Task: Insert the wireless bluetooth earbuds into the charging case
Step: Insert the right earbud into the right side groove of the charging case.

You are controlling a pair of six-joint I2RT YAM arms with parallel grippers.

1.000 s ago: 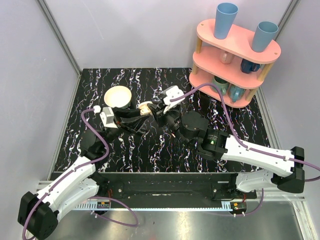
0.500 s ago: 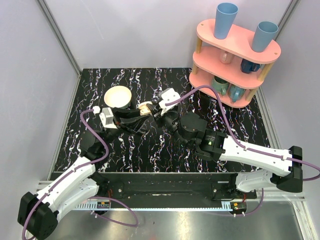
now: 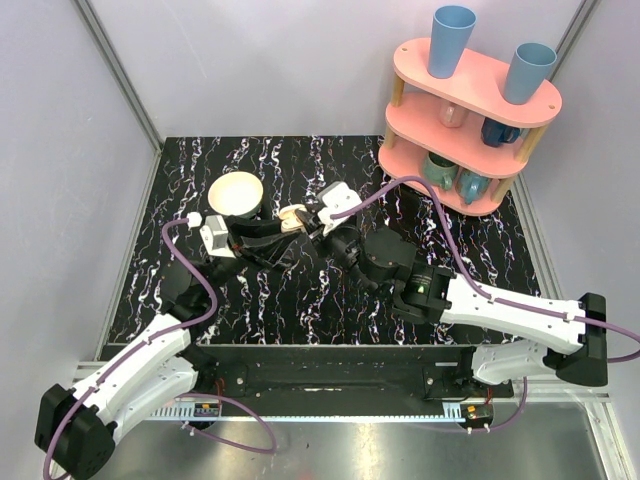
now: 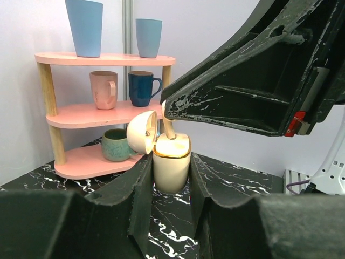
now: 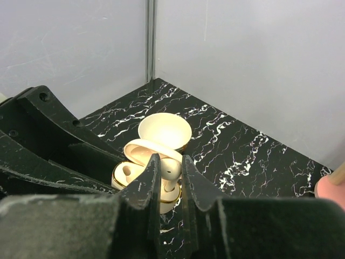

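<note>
Left gripper (image 4: pixel 171 164) clamps the open charging case (image 5: pixel 125 174) upright between its fingers, lid hinged back. Right gripper (image 5: pixel 170 164), directly above it, pinches one earbud (image 4: pixel 168 128), stem dipping into the case top.

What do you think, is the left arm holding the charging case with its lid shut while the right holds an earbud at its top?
Not quite: the charging case has its lid open, as the left wrist view shows. The rest is right.
</note>
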